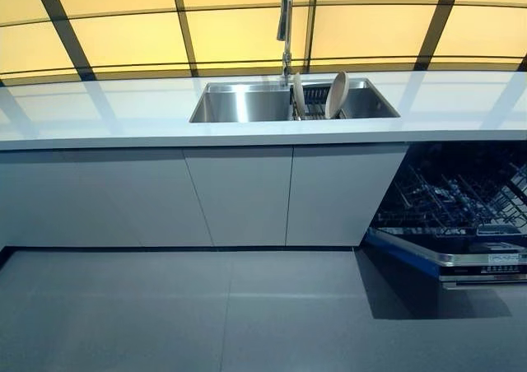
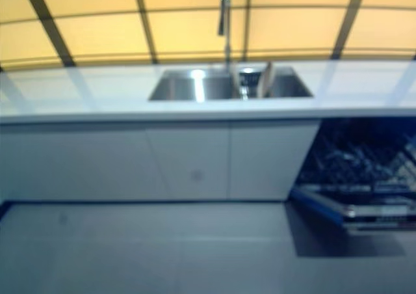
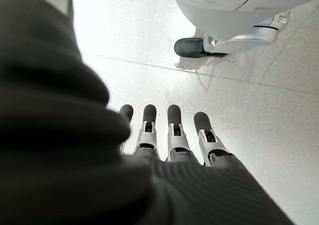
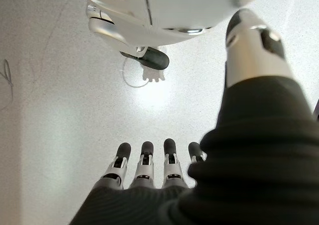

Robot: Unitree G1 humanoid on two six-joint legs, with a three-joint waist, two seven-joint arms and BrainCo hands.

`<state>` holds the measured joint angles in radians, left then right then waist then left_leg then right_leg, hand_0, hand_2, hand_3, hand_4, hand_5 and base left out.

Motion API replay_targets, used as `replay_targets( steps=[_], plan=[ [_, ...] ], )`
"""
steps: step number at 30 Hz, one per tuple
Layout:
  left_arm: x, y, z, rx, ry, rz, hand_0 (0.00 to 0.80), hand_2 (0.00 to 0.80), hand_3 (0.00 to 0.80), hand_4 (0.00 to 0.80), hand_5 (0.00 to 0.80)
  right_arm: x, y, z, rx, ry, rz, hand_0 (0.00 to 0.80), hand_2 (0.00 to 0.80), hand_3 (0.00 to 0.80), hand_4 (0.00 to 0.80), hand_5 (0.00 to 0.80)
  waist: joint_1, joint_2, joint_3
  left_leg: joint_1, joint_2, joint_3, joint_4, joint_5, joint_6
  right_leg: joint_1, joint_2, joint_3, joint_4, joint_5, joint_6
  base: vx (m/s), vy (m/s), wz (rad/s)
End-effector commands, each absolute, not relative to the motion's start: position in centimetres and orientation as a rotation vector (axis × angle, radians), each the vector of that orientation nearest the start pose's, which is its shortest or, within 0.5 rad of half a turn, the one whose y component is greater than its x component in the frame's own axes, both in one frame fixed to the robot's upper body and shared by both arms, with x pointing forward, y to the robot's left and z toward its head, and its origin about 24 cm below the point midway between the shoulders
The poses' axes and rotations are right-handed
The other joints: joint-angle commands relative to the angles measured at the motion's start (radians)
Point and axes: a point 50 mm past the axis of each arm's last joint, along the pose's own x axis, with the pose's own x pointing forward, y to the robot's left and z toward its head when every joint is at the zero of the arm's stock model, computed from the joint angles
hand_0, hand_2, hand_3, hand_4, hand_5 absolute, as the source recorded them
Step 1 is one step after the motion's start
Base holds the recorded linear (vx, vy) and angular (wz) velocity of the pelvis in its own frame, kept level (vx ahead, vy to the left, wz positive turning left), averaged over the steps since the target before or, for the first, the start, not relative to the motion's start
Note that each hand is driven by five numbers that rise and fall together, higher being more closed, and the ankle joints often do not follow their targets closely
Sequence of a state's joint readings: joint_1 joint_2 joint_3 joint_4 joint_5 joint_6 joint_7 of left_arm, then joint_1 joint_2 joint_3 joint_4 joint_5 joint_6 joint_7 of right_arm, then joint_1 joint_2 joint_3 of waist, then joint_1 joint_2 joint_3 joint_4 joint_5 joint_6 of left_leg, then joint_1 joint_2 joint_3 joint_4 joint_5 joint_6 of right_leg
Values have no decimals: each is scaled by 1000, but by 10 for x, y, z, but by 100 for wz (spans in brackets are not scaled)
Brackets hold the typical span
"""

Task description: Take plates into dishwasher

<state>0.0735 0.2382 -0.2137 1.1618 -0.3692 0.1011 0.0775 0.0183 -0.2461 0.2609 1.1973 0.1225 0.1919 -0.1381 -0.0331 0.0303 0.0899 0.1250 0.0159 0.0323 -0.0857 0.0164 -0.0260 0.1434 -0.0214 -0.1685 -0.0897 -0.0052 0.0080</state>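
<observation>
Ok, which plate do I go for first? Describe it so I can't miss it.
Find the steel sink set in the white counter, under the tall tap. In its right half sits a dark rack with two pale plates on edge. Take the larger plate, the right one, leaning and rising above the sink's rim.

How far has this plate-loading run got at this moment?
Barely started. Two plates stand in the sink rack, untouched. The dishwasher is already open with its rack pulled out; whether plates are in it is unclear. Left robot hand and right robot hand hang open over the floor, holding nothing. All carrying remains.
</observation>
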Motion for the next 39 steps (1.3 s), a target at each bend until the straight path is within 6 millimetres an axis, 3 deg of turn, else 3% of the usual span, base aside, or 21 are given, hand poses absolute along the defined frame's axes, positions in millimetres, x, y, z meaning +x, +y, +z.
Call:
replay_targets(
  steps=[1, 10, 17, 19, 22, 23, 25, 27, 30, 31, 34, 37, 39],
  plan=[
    [83, 224, -165, 56, 1280, 248, 0, 0, 0, 0, 0, 88, -238, -162, -433, 1373, -103, 0, 0, 0, 0, 0, 35, -23, 22, 30, -97, 11, 2, -105, 99, -9, 59, 9, 46, -75, 1, 15, -35, 3],
    [88, 223, -164, 128, 1295, 173, 0, 0, 0, 0, 0, 91, -238, -160, -425, 1357, -113, 0, 0, 0, 0, 0, 28, -23, 24, 17, -97, 11, 9, -102, 96, -19, 62, 14, 53, -82, -4, 0, 0, 0],
    [96, 225, -162, 80, 1293, 255, 0, 0, 0, 0, 0, 103, -243, -156, -429, 1336, -132, 0, 0, 0, 0, 0, 31, -23, 43, -13, -100, -8, 69, -123, 98, -46, 62, 20, 95, -104, -21, -42, -59, 0],
    [96, 230, -161, 73, 1302, 299, 0, 0, 0, 0, 0, 107, -246, -155, -426, 1336, -141, 0, 0, 0, 0, 0, 28, -42, 60, -78, -87, 10, 237, -179, 98, -67, 56, 31, 154, -141, -53, -37, -139, 1],
    [90, 236, -161, 63, 1317, 325, 0, 0, 0, 0, 0, 103, -251, -154, -418, 1338, -149, 0, 0, 0, 0, 0, 34, -53, 122, -301, -41, 52, 687, -124, 83, -84, 64, 8, 220, -157, -102, -92, -157, 1],
    [83, 235, -163, 50, 1335, 324, 0, 0, 0, 0, 0, 100, -254, -154, -429, 1348, -153, 0, 0, 0, 0, 0, 38, -41, 147, -387, -50, 49, 767, -92, 66, -85, 77, 7, 236, -157, -109, -66, -78, 8],
    [73, 232, -166, 38, 1363, 324, 0, 0, 0, 0, 0, 96, -257, -154, -425, 1359, -171, 0, 0, 0, 0, 0, 45, -29, 168, -432, -80, 45, 724, -52, 45, -74, 87, 13, 243, -152, -103, 46, -6, 14],
    [55, 229, -170, 27, 1409, 326, 0, 0, 0, 0, 0, 93, -257, -155, -407, 1365, -178, 0, 0, 0, 0, 0, 48, -25, 183, -403, -90, 52, 490, 40, 26, -50, 94, 19, 244, -154, -93, 180, 7, -8],
    [38, 227, -172, 15, 1459, 326, 0, 0, 0, 0, 0, 87, -255, -157, -384, 1382, -189, 0, 0, 0, 0, 0, 53, -10, 179, -369, -120, -52, 155, 200, -22, -3, 122, 49, 227, -151, -81, 274, 48, -5],
    [34, 225, -173, 11, 1474, 326, 0, 0, 0, 0, 0, 85, -256, -158, -384, 1386, -194, 0, 0, 0, 0, 0, 55, -5, 173, -355, -122, -77, 76, 209, -24, 13, 131, 66, 221, -155, -79, 385, 90, -5],
    [33, 222, -173, 6, 1478, 324, 0, 0, 0, 0, 0, 81, -261, -157, -387, 1393, -224, 0, 0, 0, 0, 0, 49, 0, 146, -334, -124, -37, 105, 141, -1, 38, 125, 100, 227, -189, -72, 410, 165, -27],
    [42, 229, -171, 18, 1433, 354, 0, 0, 0, 0, 0, 81, -260, -157, -379, 1393, -214, 0, 0, 0, 0, 0, 52, -9, 135, -348, -124, -27, 188, 82, 19, 62, 100, 83, 272, -237, -80, 382, 124, -26],
    [49, 236, -168, 41, 1411, 359, 0, 0, 0, 0, 0, 82, -255, -158, -404, 1385, -173, 0, 0, 0, 0, 0, 55, -26, 128, -357, -133, -7, 256, 1, 44, 86, 76, 70, 286, -242, -65, 398, 77, -14]
  ],
)
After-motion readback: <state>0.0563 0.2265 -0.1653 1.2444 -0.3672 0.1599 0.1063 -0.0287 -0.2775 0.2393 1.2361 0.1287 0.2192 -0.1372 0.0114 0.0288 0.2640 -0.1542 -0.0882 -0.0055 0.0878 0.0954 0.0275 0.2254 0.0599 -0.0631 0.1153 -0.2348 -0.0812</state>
